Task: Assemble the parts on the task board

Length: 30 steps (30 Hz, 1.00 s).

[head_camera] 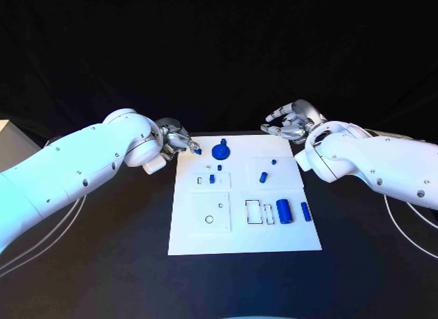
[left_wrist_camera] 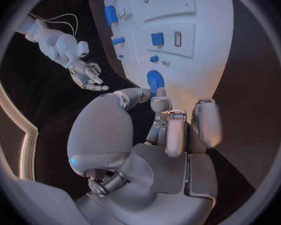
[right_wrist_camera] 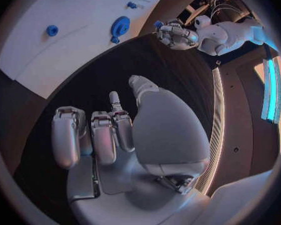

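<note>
White rectangular task board [head_camera: 244, 226] lies mid-table on the black table [head_camera: 104, 266], long side running near to far. Blue parts on it: a round blue disc with a stem [head_camera: 220, 151] at the far edge left of centre; a small blue peg [head_camera: 263, 177] right of centre; a small blue block [head_camera: 212, 178] in a raised square plate on the left; two upright blue cylinders, one thick [head_camera: 284, 211] and one thin [head_camera: 305, 211], side by side at the right edge, nearer.

Left hand [head_camera: 177, 142] at the board's far left corner, fingers curled in. A small blue piece [head_camera: 197, 151] shows at its fingertips; cannot tell whether it is gripped or only touched. The left wrist view shows the fingertips close to the round disc [left_wrist_camera: 154, 81].

Right hand [head_camera: 292, 121] beyond the board's far right corner, above the table, fingers apart and loosely bent, holding nothing.
</note>
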Available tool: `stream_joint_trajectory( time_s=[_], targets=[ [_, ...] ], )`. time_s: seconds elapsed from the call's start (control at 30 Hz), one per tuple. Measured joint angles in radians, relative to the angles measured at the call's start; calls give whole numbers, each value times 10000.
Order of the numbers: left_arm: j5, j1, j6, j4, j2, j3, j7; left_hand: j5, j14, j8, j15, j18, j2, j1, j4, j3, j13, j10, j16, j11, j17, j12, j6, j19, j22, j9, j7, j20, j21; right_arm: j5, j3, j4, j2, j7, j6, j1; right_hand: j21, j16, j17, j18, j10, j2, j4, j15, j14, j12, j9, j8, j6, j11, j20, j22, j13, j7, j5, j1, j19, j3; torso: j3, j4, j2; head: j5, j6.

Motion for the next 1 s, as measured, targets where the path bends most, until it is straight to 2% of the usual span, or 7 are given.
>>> stream_joint_trajectory(
  time_s=[0.23, 0.33, 0.57, 0.67, 0.87, 0.9, 1.0],
  targets=[
    [69, -149, -390, 903, -499, -325, -61, 132, 0, 57, 0, 1, -40, -119, -1, 0, -8, 0, 0, 0, 0, 0, 16, 0, 18, 2, -12, 0, 0, 6, 0, -61, -33, 0, 2, -34, 0, 0, 0, 0, 0, 0, 5, 0, 0, 0, 0, 0, 0, 0, 0, -1, 0, 0, 0, 0, 0, 5, -10, 58, -167, 29, -101],
    [60, -192, -561, 1153, -656, -451, -99, 240, 0, 57, 1, 0, -54, -132, -1, 1, -15, 0, 0, 0, 0, 0, 17, 2, 41, 205, -13, -2, 47, 7, -1, -94, -47, 0, 2, -53, 0, 0, 0, 0, 0, 0, 5, 0, 0, 0, 0, 0, 0, 0, 0, -2, 0, 0, 0, 0, 0, 5, -12, 84, -231, 32, -146],
    [-8, -264, -866, 1458, -794, -740, -172, 324, -36, 57, -34, 1, -79, -158, -2, 2, -63, 0, 0, 1, 0, 0, 18, 34, 61, 231, -13, -35, 47, 9, -6, -128, -66, 1, 2, -84, 0, 0, 0, 1, 0, 0, 6, 0, 0, 0, 0, 0, 0, 0, 0, -2, 0, 0, 0, 0, 0, 5, -17, 135, -314, 33, -211],
    [-91, -336, -985, 1554, -817, -820, -197, 326, -36, 57, -34, 1, -80, -158, -3, 3, -83, 0, 0, 1, 0, 0, 18, 34, 61, 351, -14, -35, 47, 9, -6, -134, -68, 4, 2, -91, 0, 0, 0, 0, 0, 0, 6, 0, 0, 0, 0, 0, 0, 0, 0, -3, 0, 0, 0, 0, 0, 5, -18, 144, -332, 33, -239],
    [-282, -551, -1201, 1632, -790, -891, -225, 327, -37, 56, -33, 1, -119, -197, -4, 4, -101, -1, 0, 1, 0, 0, 19, 34, 60, 355, -14, -35, 47, 10, -6, -136, -80, 8, 2, -109, 0, 0, 0, 0, 0, 0, 6, 0, 0, 0, 0, 0, 0, 0, 0, -3, 0, 0, 0, 0, 0, 5, -18, 150, -333, 37, -251],
    [-306, -589, -1233, 1630, -775, -901, -227, 326, -37, 56, -33, 0, -131, -210, -151, 151, -101, -1, 0, 2, 0, 0, 19, 34, 60, 355, -14, -35, 47, 10, -7, -136, -80, 8, 2, -110, 0, 0, 0, 0, 0, 0, 6, 0, 0, 0, 0, 0, 0, 0, 0, -3, 0, 0, 0, 0, 0, 5, -22, 151, -333, 38, -252],
    [-398, -716, -1327, 1600, -709, -935, -228, 326, -37, 57, -33, 1, -146, -224, -198, 143, -113, -1, 0, 2, 0, -38, 19, 33, 60, 355, -14, -35, 47, 10, -8, -130, -80, 12, 2, -112, 0, 0, 0, 1, 0, 0, 6, 0, 0, 0, 0, 0, 0, 0, 0, -4, 0, 0, 0, 0, 0, 5, -24, 151, -322, 39, -257]
  ],
)
